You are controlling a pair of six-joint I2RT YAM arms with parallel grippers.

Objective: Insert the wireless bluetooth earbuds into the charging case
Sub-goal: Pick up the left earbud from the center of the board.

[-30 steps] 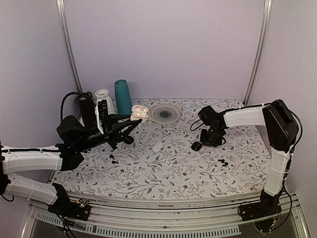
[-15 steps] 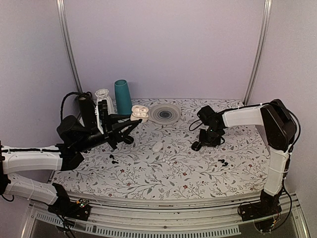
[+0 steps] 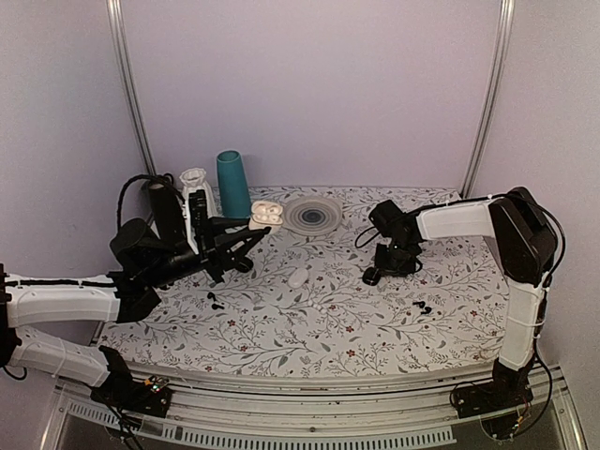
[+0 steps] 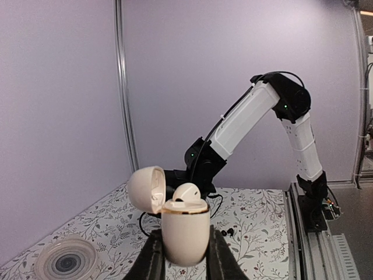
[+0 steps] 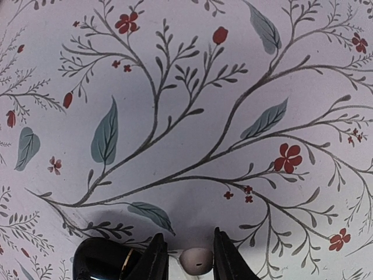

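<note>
My left gripper (image 4: pixel 185 248) is shut on the white charging case (image 4: pixel 185 230) and holds it upright above the table's back left. Its lid (image 4: pixel 147 188) is open to the back. One white earbud (image 4: pixel 186 191) sits in the case's top. In the top view the case (image 3: pixel 265 214) shows at the left fingertips. My right gripper (image 5: pixel 190 259) points down at the table, right of centre. Its jaws are open on either side of a second white earbud (image 5: pixel 196 260) on the floral cloth, with a small gap at the left finger. That earbud is hidden in the top view.
A round black case (image 5: pixel 105 262) lies right beside the right gripper's left finger. A white oval pebble (image 3: pixel 298 277), black earbuds (image 3: pixel 424 307) and more black earbuds (image 3: pixel 215 300) lie on the cloth. A grey disc (image 3: pixel 312 214), teal cup (image 3: pixel 232 184) and another black case (image 3: pixel 242 265) stand at the back left.
The right gripper has shifted slightly left and its jaws have narrowed a little. The left arm with the case has barely moved.
</note>
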